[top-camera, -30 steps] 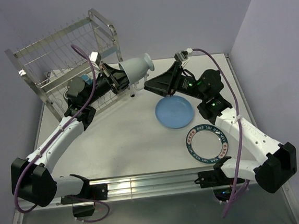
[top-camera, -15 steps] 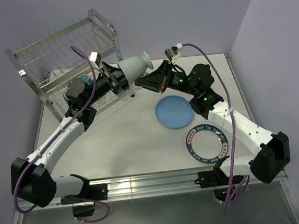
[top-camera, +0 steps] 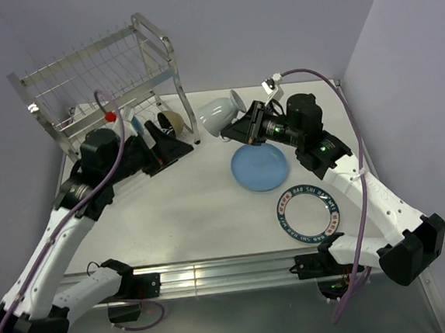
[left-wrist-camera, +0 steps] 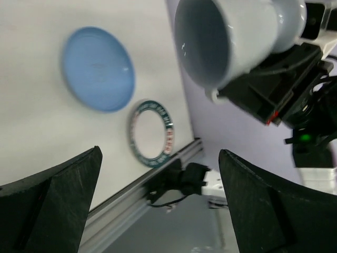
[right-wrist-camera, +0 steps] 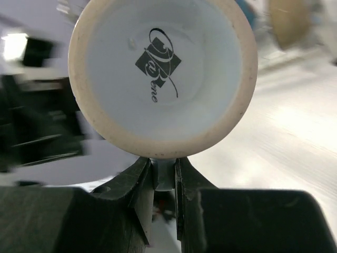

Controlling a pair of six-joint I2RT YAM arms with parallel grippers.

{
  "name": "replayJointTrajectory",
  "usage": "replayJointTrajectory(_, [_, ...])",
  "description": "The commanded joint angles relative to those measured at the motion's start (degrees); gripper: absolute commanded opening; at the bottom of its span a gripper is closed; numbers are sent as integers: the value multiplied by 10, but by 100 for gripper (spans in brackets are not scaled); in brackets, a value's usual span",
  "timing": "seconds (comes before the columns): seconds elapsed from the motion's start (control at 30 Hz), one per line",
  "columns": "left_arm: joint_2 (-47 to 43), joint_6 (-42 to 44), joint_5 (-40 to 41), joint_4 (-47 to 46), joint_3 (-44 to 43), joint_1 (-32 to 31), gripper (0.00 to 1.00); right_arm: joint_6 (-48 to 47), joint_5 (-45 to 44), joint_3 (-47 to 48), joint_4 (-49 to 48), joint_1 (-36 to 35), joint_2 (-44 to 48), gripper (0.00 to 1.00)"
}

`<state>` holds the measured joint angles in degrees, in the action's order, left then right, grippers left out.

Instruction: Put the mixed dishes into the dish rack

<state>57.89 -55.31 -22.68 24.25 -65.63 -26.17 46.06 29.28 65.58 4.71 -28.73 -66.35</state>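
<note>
The pale cup (top-camera: 221, 114) hangs on its side above the table, its underside (right-wrist-camera: 163, 68) facing my right wrist camera. My right gripper (top-camera: 244, 127) is shut on the cup's handle (right-wrist-camera: 164, 171), pinched between both fingers. My left gripper (top-camera: 175, 143) is open and empty, drawn back to the left in front of the dish rack (top-camera: 97, 72), with the cup (left-wrist-camera: 231, 37) apart from its fingers (left-wrist-camera: 52, 205). The light-blue plate (top-camera: 259, 167) and the white plate with lettered rim (top-camera: 308, 212) lie flat on the table. A black-and-tan bowl (top-camera: 173, 122) sits in the rack's lower tier.
A blue item (top-camera: 136, 126) stands in the rack's lower tier beside the bowl. The rack's steel frame post (top-camera: 181, 84) rises just left of the held cup. An aluminium rail (top-camera: 216, 274) runs along the table's near edge.
The cup has passed from my left gripper to my right one. My left gripper opened and pulled back toward the left. My right gripper closed on the handle and carries the cup.
</note>
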Motion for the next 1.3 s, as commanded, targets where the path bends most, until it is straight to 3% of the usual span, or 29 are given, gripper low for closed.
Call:
replayJointTrajectory(0.0, [-78,95,97,166,1,-3,99,-160,-72,38,77,-15,8,0])
replayJointTrajectory(0.13, [-145,101,174,236,1,-3,99,-217,-147,36,101,-75,-42,0])
replayJointTrajectory(0.3, [-200,100,219,303,-10,-2,99,-206,-156,35,28,-122,-140,0])
replayJointTrajectory(0.53, [-269,73,223,346,-16,-2,98,-249,-205,152,-35,-159,-295,0])
replayJointTrajectory(0.87, [-307,33,257,407,-38,-2,99,-282,-229,356,-32,-197,-502,0])
replayJointTrajectory(1.27, [-314,21,259,433,-59,-3,99,-298,-269,527,5,-218,-646,0])
